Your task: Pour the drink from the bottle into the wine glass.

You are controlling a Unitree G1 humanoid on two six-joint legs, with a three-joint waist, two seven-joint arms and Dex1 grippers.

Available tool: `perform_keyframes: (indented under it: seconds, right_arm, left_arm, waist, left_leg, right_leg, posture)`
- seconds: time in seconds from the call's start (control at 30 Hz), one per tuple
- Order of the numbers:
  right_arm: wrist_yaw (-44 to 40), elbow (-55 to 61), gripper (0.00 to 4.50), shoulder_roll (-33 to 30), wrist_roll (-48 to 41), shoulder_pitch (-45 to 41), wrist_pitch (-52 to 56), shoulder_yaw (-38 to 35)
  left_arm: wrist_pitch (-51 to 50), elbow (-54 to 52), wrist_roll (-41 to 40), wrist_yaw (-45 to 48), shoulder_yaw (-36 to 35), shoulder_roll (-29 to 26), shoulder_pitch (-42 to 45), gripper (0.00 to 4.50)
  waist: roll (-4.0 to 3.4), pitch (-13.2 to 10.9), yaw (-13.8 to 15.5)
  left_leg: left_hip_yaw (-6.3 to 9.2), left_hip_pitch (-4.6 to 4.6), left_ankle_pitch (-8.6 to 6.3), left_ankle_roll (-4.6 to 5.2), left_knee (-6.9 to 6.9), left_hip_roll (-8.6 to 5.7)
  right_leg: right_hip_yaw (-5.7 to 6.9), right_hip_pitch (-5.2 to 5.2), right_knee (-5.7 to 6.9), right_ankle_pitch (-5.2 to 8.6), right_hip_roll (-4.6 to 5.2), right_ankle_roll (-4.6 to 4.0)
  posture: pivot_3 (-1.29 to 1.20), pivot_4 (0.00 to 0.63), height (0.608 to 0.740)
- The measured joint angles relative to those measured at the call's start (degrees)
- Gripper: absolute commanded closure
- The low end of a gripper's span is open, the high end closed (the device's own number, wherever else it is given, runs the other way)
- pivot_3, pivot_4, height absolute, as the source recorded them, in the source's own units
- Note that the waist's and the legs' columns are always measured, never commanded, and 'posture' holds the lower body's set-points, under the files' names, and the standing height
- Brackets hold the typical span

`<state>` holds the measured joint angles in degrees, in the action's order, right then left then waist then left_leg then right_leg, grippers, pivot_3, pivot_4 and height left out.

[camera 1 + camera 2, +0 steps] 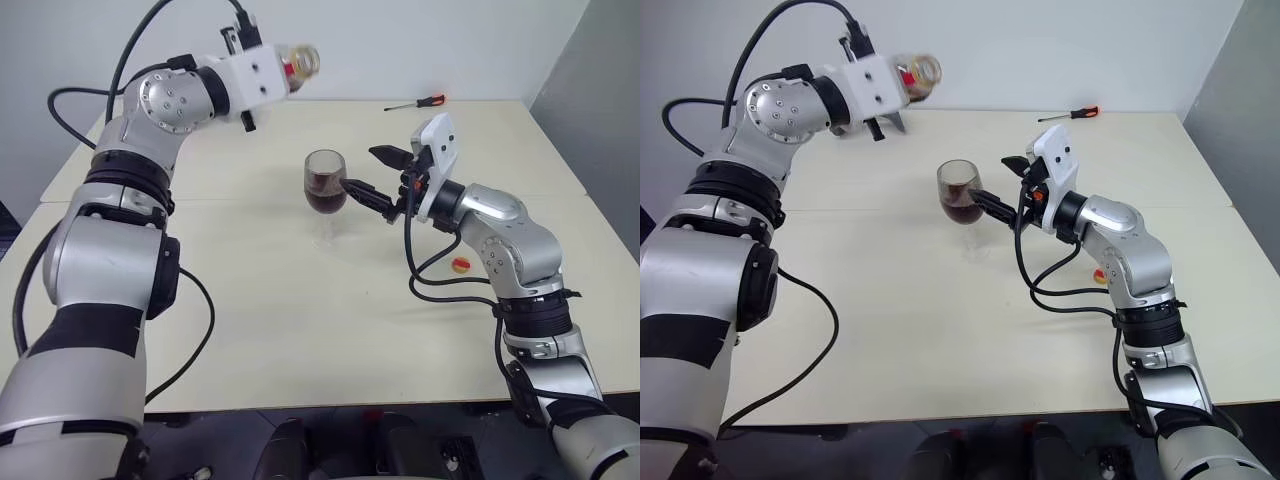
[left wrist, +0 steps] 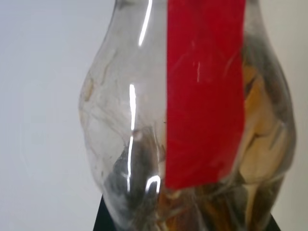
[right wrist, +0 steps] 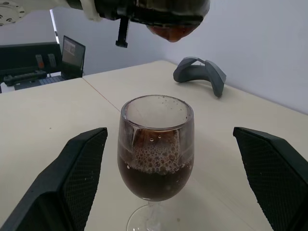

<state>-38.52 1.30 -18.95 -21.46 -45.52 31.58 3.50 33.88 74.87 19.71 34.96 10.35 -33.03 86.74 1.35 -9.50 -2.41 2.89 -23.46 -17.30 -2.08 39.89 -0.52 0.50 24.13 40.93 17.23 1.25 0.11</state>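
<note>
The wine glass (image 1: 325, 185) stands upright near the table's middle, about half full of the dark brown, foamy drink (image 3: 154, 175). My right gripper (image 1: 372, 174) is open at bowl height. Its black fingers (image 3: 72, 178) stand wide on either side of the bowl without touching it. High above the far side of the table, my left gripper (image 1: 283, 68) is shut on the bottle (image 1: 302, 61). The bottle is raised clear of the glass and looks almost empty. Its red label (image 2: 204, 91) and clear body show up close in the left wrist view.
A red-handled screwdriver (image 1: 420, 102) lies by the table's far edge. A small yellow and red round piece (image 1: 460, 265) lies on the table under my right forearm. A grey curved object (image 3: 199, 72) sits on the far part of the table.
</note>
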Motion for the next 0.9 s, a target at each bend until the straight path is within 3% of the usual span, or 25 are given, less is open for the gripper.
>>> perform_keyframes:
  seconds: [0.3, 0.63, 0.77, 0.9]
  right_arm:
    - [-4.4, 9.8, 0.00, -3.1, -7.3, 6.8, 3.0, -2.1]
    - [-3.8, 26.2, 0.00, -6.6, -19.7, 22.1, 10.3, -5.8]
    - [-1.9, 31.0, 0.00, -6.6, -21.5, 24.9, 10.7, -5.8]
    - [-1.3, 32.4, 0.00, -6.8, -22.7, 27.5, 10.2, -5.9]
  left_arm:
    - [-13.1, -10.5, -14.5, 2.2, -12.3, 1.7, -6.2, 3.64]
    - [-29.4, -37.9, -19.6, -11.0, -22.1, -1.4, -32.3, 3.64]
    - [-37.7, -49.5, -23.5, -16.6, -27.3, 0.0, -43.3, 3.64]
    - [-40.3, -54.0, -27.9, -19.5, -32.2, 3.0, -49.6, 3.64]
  waist:
    - [-0.01, 0.0, -0.6]
    - [-0.01, 0.1, -1.0]
    - [0.13, 0.2, -0.4]
    - [0.17, 0.3, 0.8]
  left_leg:
    - [0.06, 0.00, 0.00, 0.00, 0.06, 0.03]
    - [0.19, 0.04, 0.00, -0.01, 0.07, 0.11]
    - [0.20, 0.02, -0.01, 0.00, 0.06, 0.09]
    - [0.15, 0.03, -0.01, 0.00, 0.13, 0.00]
  right_leg:
    - [-0.06, -0.03, 0.05, 0.00, 0.00, 0.00]
    - [-0.31, -0.02, 0.13, 0.00, -0.07, 0.00]
    - [-0.29, -0.07, 0.06, 0.00, -0.06, 0.00]
    - [-0.30, -0.18, -0.03, 0.00, 0.04, 0.00]
  posture:
    - [0.00, 0.150, 0.740]
    - [0.00, 0.150, 0.740]
    - [0.00, 0.150, 0.740]
    - [0.00, 0.150, 0.740]
